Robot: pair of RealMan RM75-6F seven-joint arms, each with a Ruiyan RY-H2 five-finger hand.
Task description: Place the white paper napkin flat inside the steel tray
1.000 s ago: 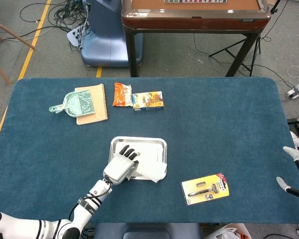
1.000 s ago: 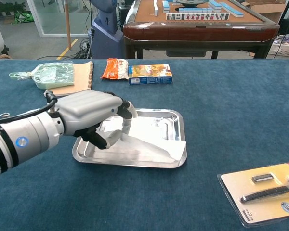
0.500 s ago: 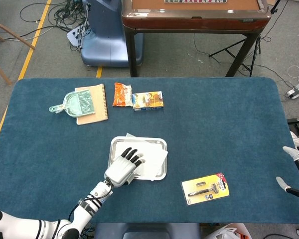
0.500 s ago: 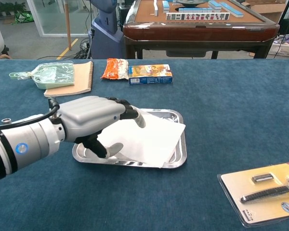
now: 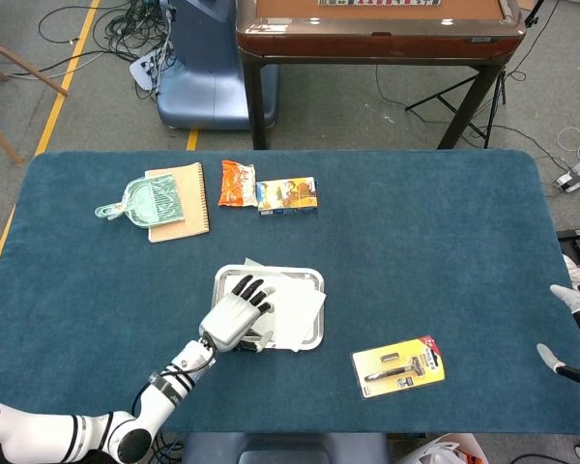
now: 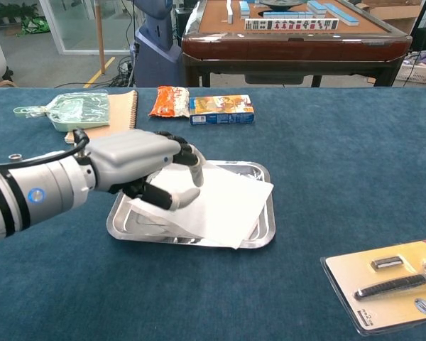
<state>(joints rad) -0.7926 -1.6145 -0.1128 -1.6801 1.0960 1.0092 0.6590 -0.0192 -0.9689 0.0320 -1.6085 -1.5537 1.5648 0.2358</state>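
Observation:
The steel tray [image 5: 320,327] [image 6: 250,168] sits at the middle of the blue table. The white paper napkin [image 5: 298,304] [image 6: 224,202] lies spread open in it, with its right corner over the tray's right rim and another corner over the back rim. My left hand [image 5: 235,317] [image 6: 138,167] hovers over the tray's left half, its fingers [image 6: 188,153] spread above the napkin and its thumb stuck out; it holds nothing that I can see. My right hand [image 5: 572,329] shows only at the far right edge of the head view, fingers apart and empty.
A razor in a yellow blister pack [image 5: 398,365] [image 6: 387,280] lies right of the tray near the front edge. At the back are a notebook with a green dustpan [image 5: 164,201], an orange snack bag [image 5: 237,183] and a small box [image 5: 287,194]. A wooden table stands beyond.
The napkin went from a crumpled fold at the tray's front right to spread flat across the tray. My left hand barely moved.

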